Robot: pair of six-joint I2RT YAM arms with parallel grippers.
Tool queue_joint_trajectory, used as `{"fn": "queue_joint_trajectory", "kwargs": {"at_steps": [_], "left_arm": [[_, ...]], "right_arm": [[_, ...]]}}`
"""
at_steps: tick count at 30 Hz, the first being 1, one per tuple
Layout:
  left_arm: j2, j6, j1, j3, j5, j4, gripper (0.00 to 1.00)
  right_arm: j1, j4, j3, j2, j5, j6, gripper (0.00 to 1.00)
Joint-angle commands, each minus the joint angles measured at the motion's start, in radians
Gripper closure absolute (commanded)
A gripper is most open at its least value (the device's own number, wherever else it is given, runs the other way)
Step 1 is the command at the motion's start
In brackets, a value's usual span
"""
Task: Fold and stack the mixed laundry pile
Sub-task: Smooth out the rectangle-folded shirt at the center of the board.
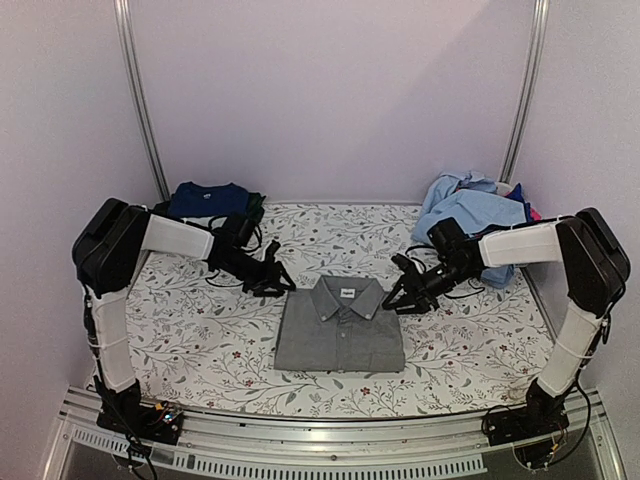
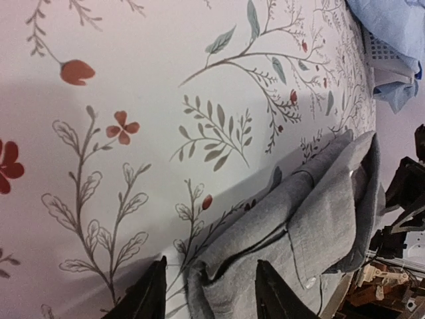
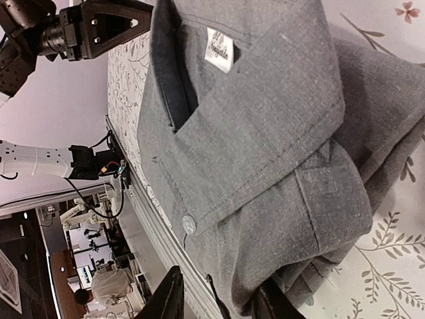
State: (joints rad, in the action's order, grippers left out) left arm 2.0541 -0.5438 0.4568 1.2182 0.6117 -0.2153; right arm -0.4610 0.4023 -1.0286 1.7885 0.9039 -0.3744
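I am working on the grey collared shirt (image 1: 340, 325), which is lying folded into a neat rectangle in the middle of the floral sheet (image 1: 200, 340) covering the worktop. My left fingers (image 1: 275, 283) are straddling its left shoulder edge and my right fingers (image 1: 400, 298) its right shoulder. Both pairs are opening, and neither is pinching the cloth. I am judging the fold as done, so the next move is calling for pulling both grippers back and leaving the shirt where it lies. The crumpled light blue shirts (image 1: 465, 210) are waiting back right. The grey weave is looking matte and heathered, with a stiffer collar and a white label (image 3: 219, 50).
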Motion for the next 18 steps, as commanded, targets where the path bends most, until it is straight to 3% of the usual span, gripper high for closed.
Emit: {"fn": "queue_joint_trajectory", "kwargs": {"at_steps": [1,8,12,16,18], "left_arm": [[-0.065,0.029,-0.019,-0.034,-0.007,-0.005,0.53],[-0.064,0.008,-0.002,-0.057,0.008,0.010,0.52],[-0.032,-0.008,0.029,-0.050,0.032,0.029,0.56],[-0.022,-0.029,0.037,-0.070,0.049,0.070,0.75],[-0.033,-0.034,0.024,-0.083,0.042,0.083,0.85]], "right_arm": [[0.064,0.013,0.014,0.009,-0.033,0.020,0.65],[0.079,-0.021,-0.034,0.098,-0.022,0.024,0.66],[0.078,-0.041,-0.055,0.142,0.014,0.025,0.78],[0.078,-0.036,-0.082,0.150,0.049,0.028,0.96],[0.078,-0.005,-0.110,0.129,0.040,0.044,1.00]]}}
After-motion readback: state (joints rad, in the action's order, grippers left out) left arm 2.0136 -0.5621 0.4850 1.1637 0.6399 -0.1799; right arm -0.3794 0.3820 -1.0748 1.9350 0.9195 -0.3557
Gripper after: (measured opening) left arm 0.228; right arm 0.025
